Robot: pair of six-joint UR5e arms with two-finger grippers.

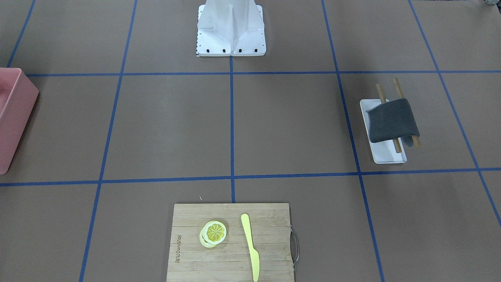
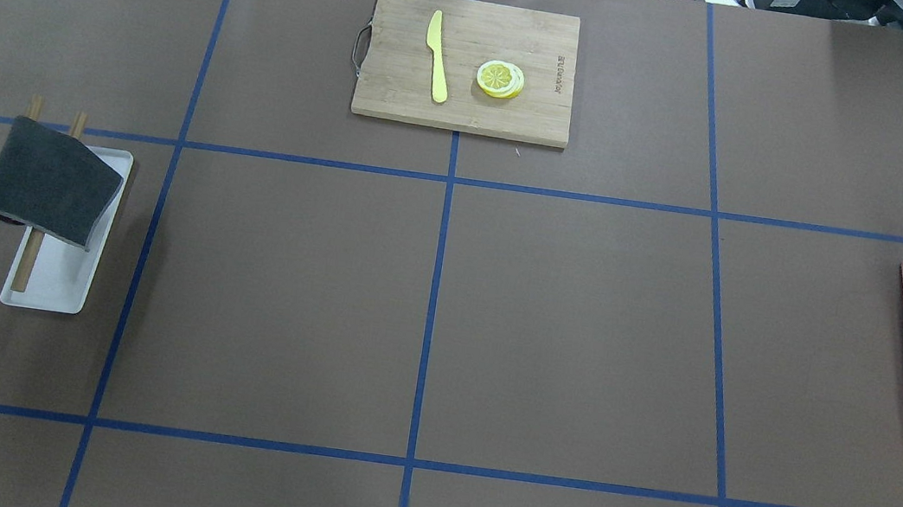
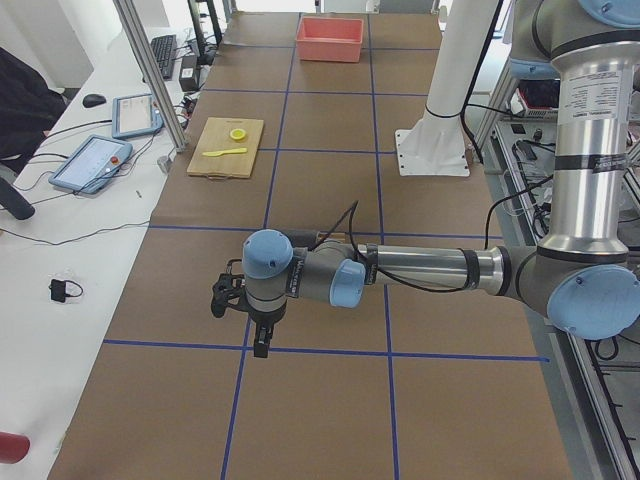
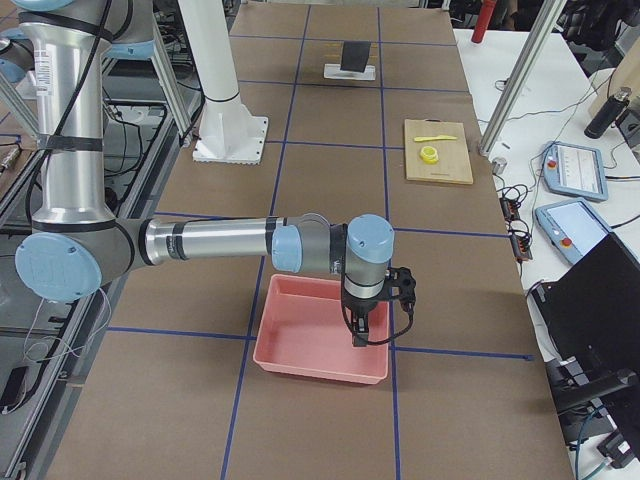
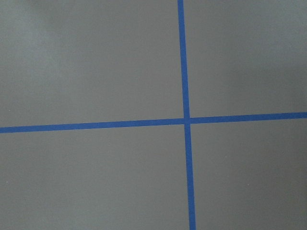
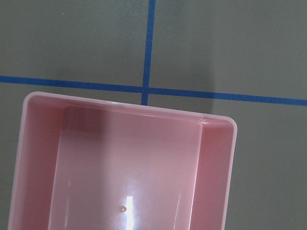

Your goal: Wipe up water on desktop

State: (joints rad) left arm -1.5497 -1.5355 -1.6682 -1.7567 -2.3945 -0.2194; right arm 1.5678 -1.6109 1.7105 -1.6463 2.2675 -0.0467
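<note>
Matt paper, bare wood, soft cloth, shiny plastic

The desktop (image 2: 582,323) looks like smooth, matt brown paper, lined with blue tape (image 2: 434,286). The board (image 2: 403,90) is pale, grained bamboo with a metal wire handle (image 2: 359,45). The knife (image 2: 437,55) is smooth yellow plastic, the cloth (image 2: 46,183) dark grey and napped, the rods (image 2: 24,267) plain wood. The tray (image 2: 59,285) is smooth and white, the pink bin (image 6: 213,167) glossy plastic.

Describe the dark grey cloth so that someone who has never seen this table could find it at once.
Start from the brown desktop with its blue tape grid and go to the robot's left side, where a small white tray lies. The cloth hangs draped over two wooden rods there: the only dark, soft thing on the table.
</note>
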